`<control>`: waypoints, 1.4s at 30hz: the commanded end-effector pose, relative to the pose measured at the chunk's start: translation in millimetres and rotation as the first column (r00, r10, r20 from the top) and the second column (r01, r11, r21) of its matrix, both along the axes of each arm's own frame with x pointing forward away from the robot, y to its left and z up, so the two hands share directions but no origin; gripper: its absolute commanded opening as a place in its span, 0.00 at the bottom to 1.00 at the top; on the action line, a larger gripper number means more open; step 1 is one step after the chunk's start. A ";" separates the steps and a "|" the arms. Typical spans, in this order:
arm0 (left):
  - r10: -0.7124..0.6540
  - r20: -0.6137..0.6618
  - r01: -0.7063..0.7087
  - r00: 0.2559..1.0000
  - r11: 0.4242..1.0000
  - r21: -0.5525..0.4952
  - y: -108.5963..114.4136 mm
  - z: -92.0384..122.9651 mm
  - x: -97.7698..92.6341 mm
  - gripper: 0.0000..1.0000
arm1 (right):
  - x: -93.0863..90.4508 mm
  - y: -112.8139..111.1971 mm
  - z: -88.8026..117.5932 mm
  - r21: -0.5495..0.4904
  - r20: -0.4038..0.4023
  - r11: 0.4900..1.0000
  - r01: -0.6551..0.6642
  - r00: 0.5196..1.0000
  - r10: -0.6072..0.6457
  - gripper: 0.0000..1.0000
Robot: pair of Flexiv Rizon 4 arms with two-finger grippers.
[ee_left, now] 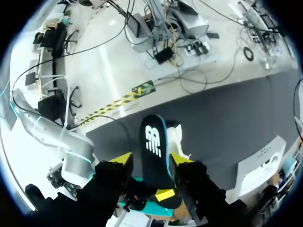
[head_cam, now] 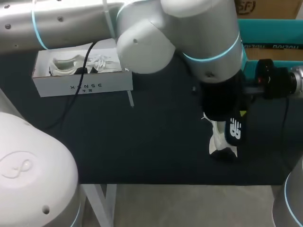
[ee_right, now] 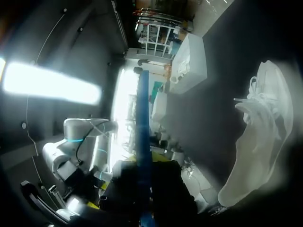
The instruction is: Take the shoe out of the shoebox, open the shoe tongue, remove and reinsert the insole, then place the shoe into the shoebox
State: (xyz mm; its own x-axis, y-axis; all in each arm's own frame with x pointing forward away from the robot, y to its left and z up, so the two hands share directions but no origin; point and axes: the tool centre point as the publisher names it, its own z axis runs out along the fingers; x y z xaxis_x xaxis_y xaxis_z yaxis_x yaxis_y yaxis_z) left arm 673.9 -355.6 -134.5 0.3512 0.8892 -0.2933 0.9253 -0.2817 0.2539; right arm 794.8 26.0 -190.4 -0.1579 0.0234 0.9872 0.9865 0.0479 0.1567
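Shoe (head_cam: 218, 138) out | insole (ee_left: 154, 151) removed, pinched by your right gripper (ee_right: 142, 187); left gripper (ee_left: 151, 163) wide around it | 2 steps left: reinsert, return to shoebox (head_cam: 80, 87)

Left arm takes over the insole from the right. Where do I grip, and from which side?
Take the insole near its logo end, clear of the right gripper pinching the other end. Close the fingers on its flat faces: it is thin, so squeezing the edges would likely buckle it. The left gripper straddles those edges; turn it first.
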 end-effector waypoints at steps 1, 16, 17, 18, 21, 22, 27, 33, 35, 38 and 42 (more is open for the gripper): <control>-0.049 -0.110 0.059 0.993 0.995 0.083 25.6 28.8 12.0 1.00 | -0.3 0.0 0.1 -0.002 -0.001 1.000 0.000 1.000 0.000 0.00; -0.206 -0.326 0.298 0.923 0.918 0.263 31.8 56.8 73.7 1.00 | -0.3 0.0 0.1 -0.002 -0.001 1.000 0.000 1.000 0.000 0.00; -0.206 -0.329 0.304 0.922 0.910 0.283 28.4 55.7 74.2 1.00 | -0.3 0.0 0.1 -0.002 -0.001 1.000 0.000 1.000 0.000 0.00; -0.204 -0.325 0.306 0.924 0.902 0.304 24.7 54.1 74.3 1.00 | -0.3 0.0 0.1 -0.002 -0.001 1.000 0.000 1.000 0.000 0.00; -0.218 -0.325 0.319 0.920 0.899 0.300 17.9 52.2 73.2 1.00 | -0.3 0.0 0.1 -0.002 -0.001 1.000 0.000 1.000 0.000 0.00; -0.224 -0.324 0.323 0.919 0.899 0.296 17.6 52.2 73.2 1.00 | -0.3 0.0 0.1 -0.002 -0.001 1.000 0.000 1.000 0.000 0.00; -0.206 -0.318 0.305 0.925 0.903 0.303 20.5 53.8 72.7 1.00 | -0.3 0.0 0.1 -0.002 -0.001 1.000 0.000 1.000 0.000 0.00; -0.206 -0.318 0.305 0.925 0.903 0.303 20.5 53.8 72.7 1.00 | -0.3 0.0 0.1 -0.002 -0.001 1.000 0.000 1.000 0.000 0.00; -0.206 -0.318 0.305 0.925 0.903 0.303 20.5 53.8 72.7 1.00 | -0.3 0.0 0.1 -0.002 -0.001 1.000 0.000 1.000 0.000 0.00; -0.206 -0.318 0.305 0.925 0.903 0.303 20.5 53.8 72.7 1.00 | -0.3 0.0 0.1 -0.002 -0.001 1.000 0.000 1.000 0.000 0.00; -0.206 -0.318 0.305 0.925 0.903 0.303 20.5 53.8 72.7 1.00 | -0.3 0.0 0.1 -0.002 -0.001 1.000 0.000 1.000 0.000 0.00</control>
